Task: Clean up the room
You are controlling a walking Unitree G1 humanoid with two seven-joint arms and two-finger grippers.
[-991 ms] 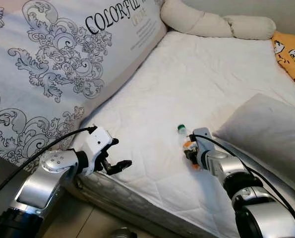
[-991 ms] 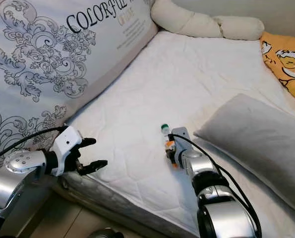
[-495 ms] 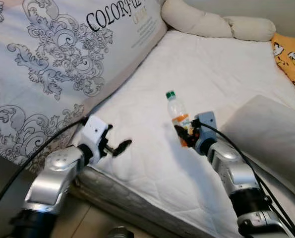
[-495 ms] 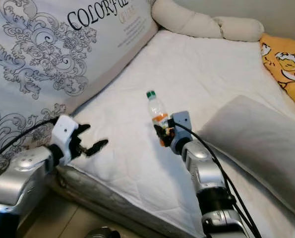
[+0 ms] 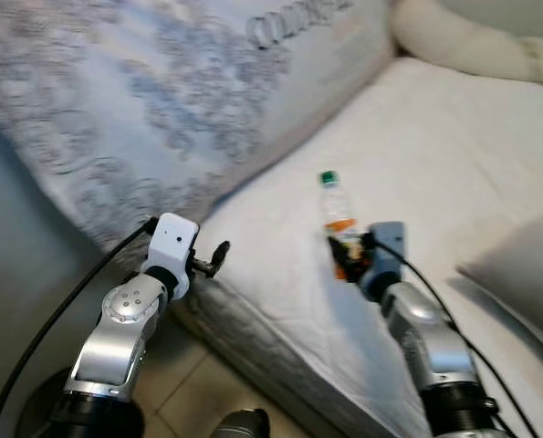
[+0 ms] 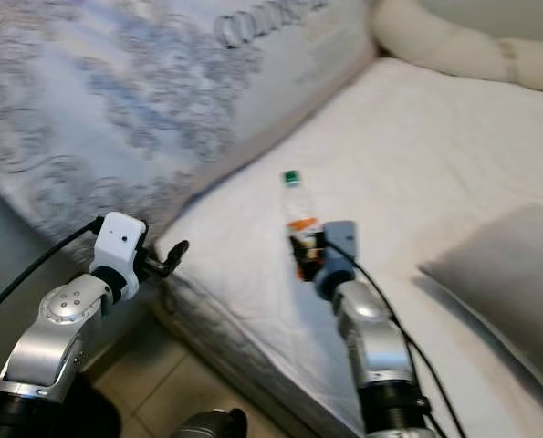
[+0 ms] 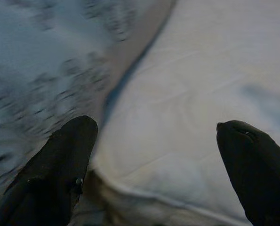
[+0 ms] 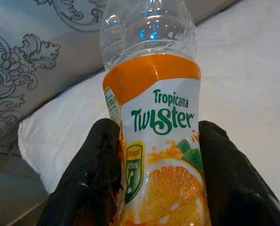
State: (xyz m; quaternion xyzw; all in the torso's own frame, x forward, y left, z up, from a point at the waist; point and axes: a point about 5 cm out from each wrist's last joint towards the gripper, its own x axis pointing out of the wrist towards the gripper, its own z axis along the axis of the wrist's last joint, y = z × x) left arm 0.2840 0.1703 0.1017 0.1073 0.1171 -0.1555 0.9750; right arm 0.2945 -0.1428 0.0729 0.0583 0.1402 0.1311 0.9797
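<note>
1. Two arms show in the left eye view, which is blurred because the head has swung since half a second ago, so the whole scene sits shifted. The right gripper (image 5: 347, 258) holds the bottle (image 5: 337, 212) upright above the white mattress (image 5: 454, 155), near the frame's centre; a second ago that bottle was held low near the sheet, so it has been lifted clear. The left gripper (image 5: 214, 258) hangs at about 8 o'clock from the bottle, off the mattress edge, holding nothing.

2. Seen from the right eye view, the same bottle (image 6: 298, 213) with its green cap stands above the right gripper (image 6: 309, 255), with the patterned cushion (image 6: 143, 109) at 10 o'clock and a grey pillow (image 6: 499, 274) at 4 o'clock.

3. Looking along the left wrist view, the two black fingers (image 7: 60, 165) stand wide apart with only mattress and cushion between them.

4. Close up in the right wrist view, both fingers (image 8: 97, 174) press the orange-labelled bottle (image 8: 161, 141) from either side, firmly clamped.

5. Judging by this, the pickup is finished and the carrying stage begins; the bottle needs a bin or proper place next.
</note>
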